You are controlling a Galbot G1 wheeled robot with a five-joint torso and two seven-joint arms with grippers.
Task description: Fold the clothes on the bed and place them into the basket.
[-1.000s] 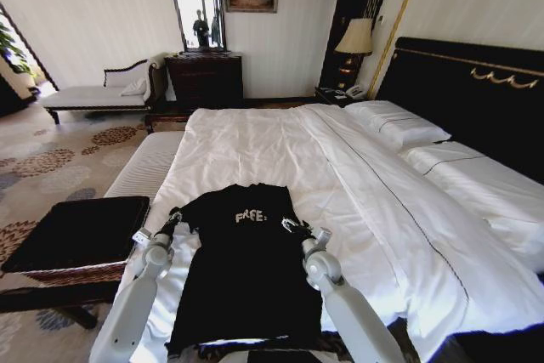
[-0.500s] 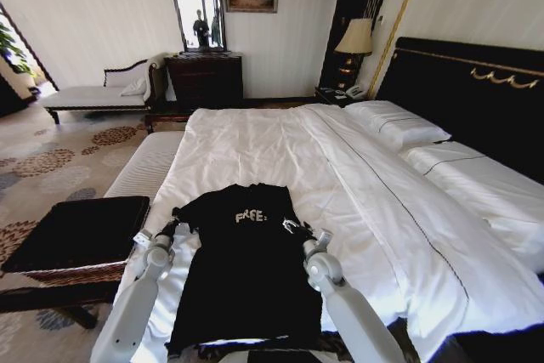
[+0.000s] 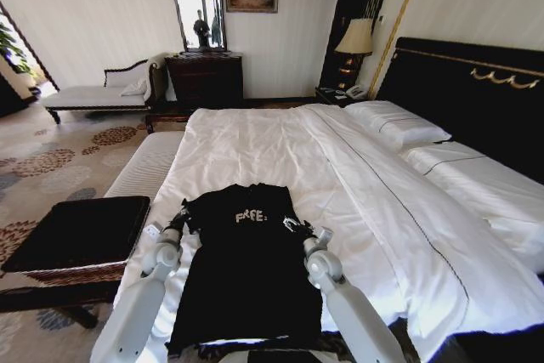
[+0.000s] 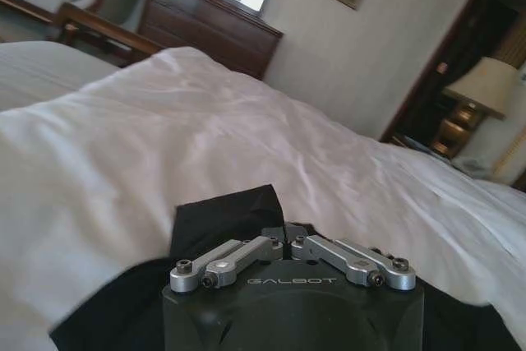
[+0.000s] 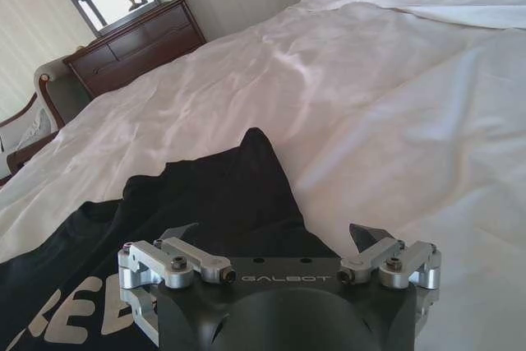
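Basket [image 3: 81, 231]: on a dark wooden bench left of the bed, black top up.
Left gripper [image 3: 180, 217]: at the T-shirt's left sleeve, clenched on the fabric.
T-shirt [image 3: 246, 269]: flat on the bed [image 3: 255, 146], near edge.
Right gripper [image 3: 299, 228]: at the right sleeve, spread apart, released.

Matt black cloth T-shirt [image 3: 246, 261], smooth white cloth duvet on the bed [image 3: 374, 201], brushed metal linkages and matt black casing on right gripper [image 5: 279, 240], woven wicker basket [image 3: 72, 274].
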